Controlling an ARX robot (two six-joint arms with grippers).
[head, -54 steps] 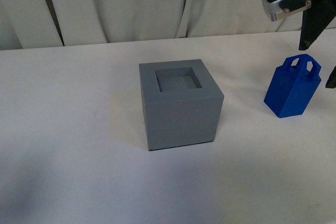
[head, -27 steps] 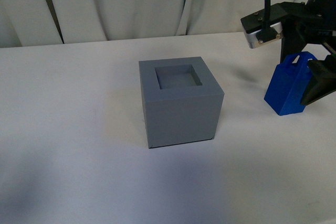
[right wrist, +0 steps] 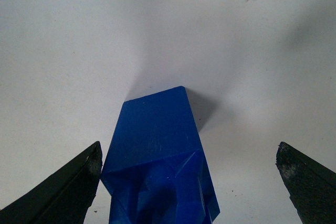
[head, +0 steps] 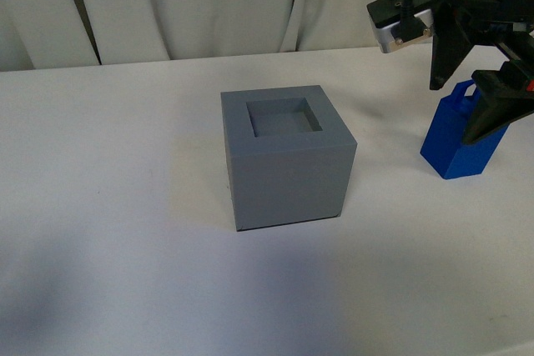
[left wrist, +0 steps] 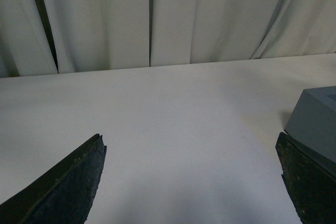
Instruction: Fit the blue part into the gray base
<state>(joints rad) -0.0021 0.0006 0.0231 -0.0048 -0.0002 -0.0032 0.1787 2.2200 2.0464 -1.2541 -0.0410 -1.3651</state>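
The gray base (head: 286, 156) is a cube with a square recess in its top, standing at the middle of the white table. The blue part (head: 458, 139) stands upright on the table to its right. My right gripper (head: 464, 104) is open and straddles the blue part's top, one finger on each side, not closed on it. In the right wrist view the blue part (right wrist: 157, 150) sits between the open fingers, nearer one of them. My left gripper (left wrist: 194, 182) is open and empty over bare table, with the gray base's corner (left wrist: 315, 124) beside one finger.
A white curtain (head: 209, 6) hangs behind the table's far edge. The white table (head: 108, 206) stretches to the left and front of the gray base.
My right gripper has come down and moved left over the blue part, so its fingers now flank the part's handle. The gray base and the blue part have stayed put.
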